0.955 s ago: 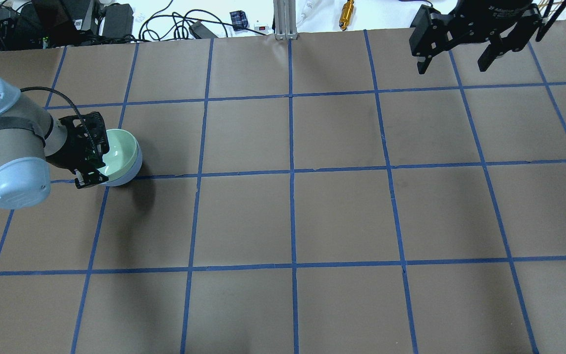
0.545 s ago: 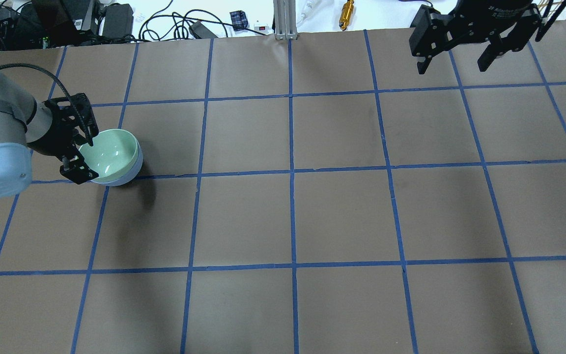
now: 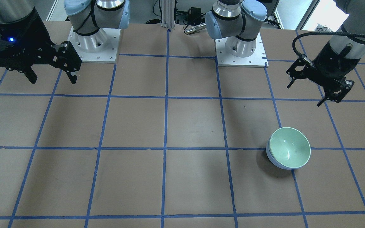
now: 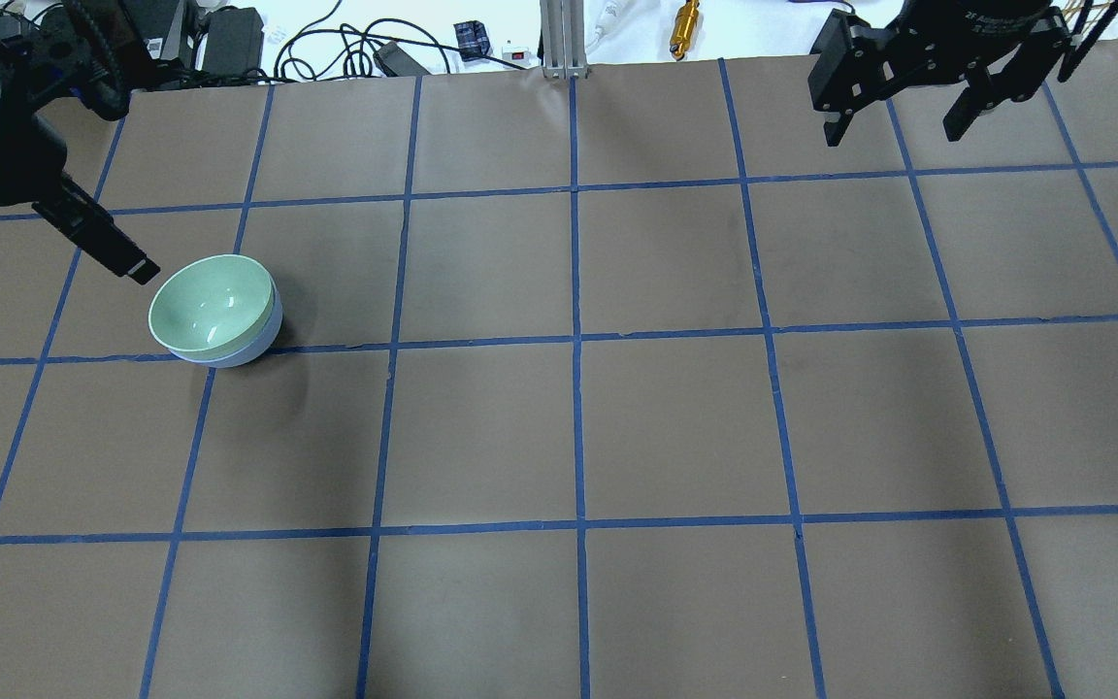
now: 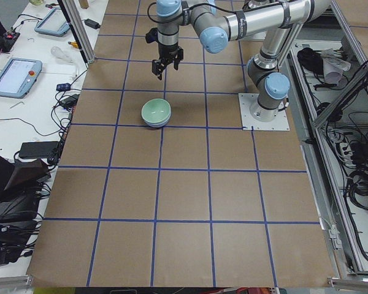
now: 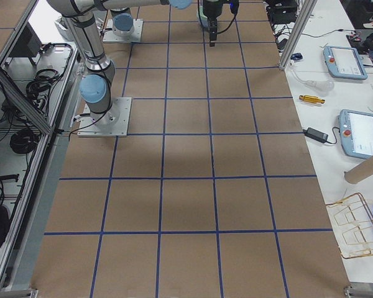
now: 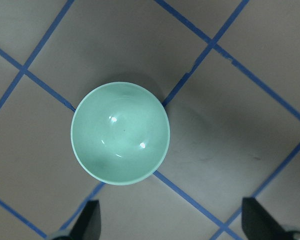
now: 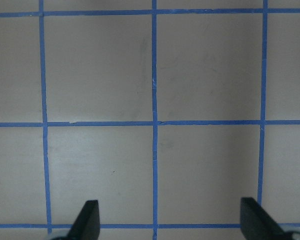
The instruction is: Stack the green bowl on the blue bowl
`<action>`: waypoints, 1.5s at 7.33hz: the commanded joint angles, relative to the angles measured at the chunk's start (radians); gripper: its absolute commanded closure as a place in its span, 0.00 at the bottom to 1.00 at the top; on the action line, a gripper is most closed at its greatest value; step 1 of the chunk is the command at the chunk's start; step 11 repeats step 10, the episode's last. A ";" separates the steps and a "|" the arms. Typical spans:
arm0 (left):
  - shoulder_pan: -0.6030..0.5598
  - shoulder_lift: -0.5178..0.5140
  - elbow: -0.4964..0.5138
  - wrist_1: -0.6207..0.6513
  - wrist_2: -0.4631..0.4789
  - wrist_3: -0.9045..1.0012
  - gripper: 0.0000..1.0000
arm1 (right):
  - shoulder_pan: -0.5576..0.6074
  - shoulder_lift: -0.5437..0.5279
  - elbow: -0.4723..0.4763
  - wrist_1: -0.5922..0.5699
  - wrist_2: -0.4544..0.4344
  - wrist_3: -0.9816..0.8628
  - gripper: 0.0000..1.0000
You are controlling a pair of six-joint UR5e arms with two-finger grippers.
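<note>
The green bowl (image 4: 213,306) sits nested inside the blue bowl (image 4: 256,345) on the table's left side; only the blue bowl's lower wall shows under it. The stack also shows in the front view (image 3: 290,147) and as the green bowl in the left wrist view (image 7: 120,132). My left gripper (image 3: 303,95) is open and empty, raised above the table and off to the side of the bowls. My right gripper (image 4: 892,134) is open and empty, high over the far right of the table.
The brown table cover (image 4: 675,427) carries a blue tape grid. Cables, a power brick and small tools (image 4: 685,24) lie beyond its far edge. The arm bases (image 3: 241,47) stand on the robot's side of the table.
My left gripper has let go of the green bowl's rim, risen and pulled back to the left. The green bowl stays nested in the blue bowl. The right arm has not moved.
</note>
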 commanded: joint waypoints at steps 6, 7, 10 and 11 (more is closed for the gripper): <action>-0.306 -0.043 0.113 -0.067 -0.015 -1.019 0.00 | 0.000 0.001 0.000 0.000 0.000 0.001 0.00; -0.306 -0.070 0.151 -0.067 -0.015 -1.018 0.00 | 0.000 -0.001 0.000 0.000 0.000 0.000 0.00; -0.306 -0.110 0.210 -0.079 -0.003 -0.993 0.00 | 0.000 0.001 0.000 0.000 -0.002 0.001 0.00; -0.306 -0.110 0.210 -0.079 -0.003 -0.993 0.00 | 0.000 0.001 0.000 0.000 -0.002 0.001 0.00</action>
